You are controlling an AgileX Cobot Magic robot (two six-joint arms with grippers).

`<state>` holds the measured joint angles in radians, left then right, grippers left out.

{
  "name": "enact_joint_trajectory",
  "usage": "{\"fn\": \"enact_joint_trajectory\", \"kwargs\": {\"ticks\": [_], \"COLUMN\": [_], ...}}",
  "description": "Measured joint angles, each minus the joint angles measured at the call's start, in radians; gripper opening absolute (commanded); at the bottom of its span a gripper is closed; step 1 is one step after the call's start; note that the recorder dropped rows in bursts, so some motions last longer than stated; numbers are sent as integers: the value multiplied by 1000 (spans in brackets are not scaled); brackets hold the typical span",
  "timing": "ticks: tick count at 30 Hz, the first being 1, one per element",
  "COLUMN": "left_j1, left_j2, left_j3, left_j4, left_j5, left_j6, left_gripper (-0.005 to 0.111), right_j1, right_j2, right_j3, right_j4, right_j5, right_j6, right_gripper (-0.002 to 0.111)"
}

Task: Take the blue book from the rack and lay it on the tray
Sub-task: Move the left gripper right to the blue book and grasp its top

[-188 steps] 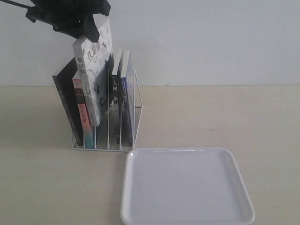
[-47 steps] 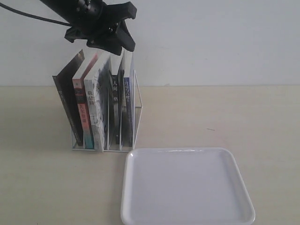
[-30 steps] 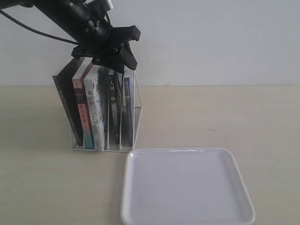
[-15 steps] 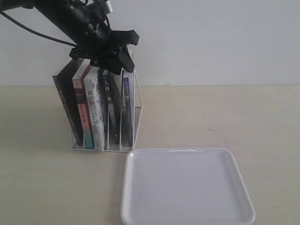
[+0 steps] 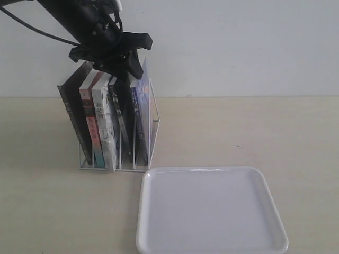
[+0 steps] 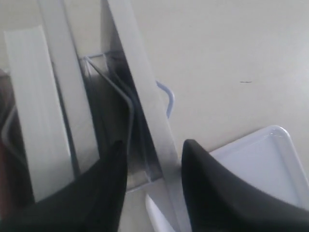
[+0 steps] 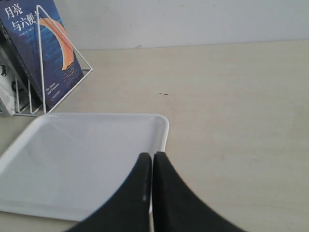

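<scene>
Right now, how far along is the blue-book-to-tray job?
Done: nothing delivered; the tray holds no book. In hand: the left end effector straddles the top edge of the blue book, which still stands in the rack; whether it is clamped is unclear. Left: lift the book out, carry it over, lay it flat on the tray. The right end effector hangs shut by the tray's edge.

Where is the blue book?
Seen in the exterior view's left half, the blue book stands in the rack, rightmost slot, behind the tray; the left gripper straddles its top.
</scene>
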<state>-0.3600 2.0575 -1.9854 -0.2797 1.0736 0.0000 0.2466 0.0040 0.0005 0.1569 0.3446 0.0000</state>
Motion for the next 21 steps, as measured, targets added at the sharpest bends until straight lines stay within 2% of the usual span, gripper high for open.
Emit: {"fn": "enact_joint_trajectory", "kwargs": {"ticks": [5,21], "left_j1": [-36,-59], "left_j2": [0,0], "left_j3": [-43,-47], "left_j4": [107,126], "left_j5": [21,21], "left_j6": [-49,-75], "left_gripper": [37,37], "right_j1": [0,0], "right_j2": [0,0], "right_j3": [0,0], "right_j4": [0,0], "right_j5": [0,0], "right_j6": [0,0], "right_gripper": [0,0]}}
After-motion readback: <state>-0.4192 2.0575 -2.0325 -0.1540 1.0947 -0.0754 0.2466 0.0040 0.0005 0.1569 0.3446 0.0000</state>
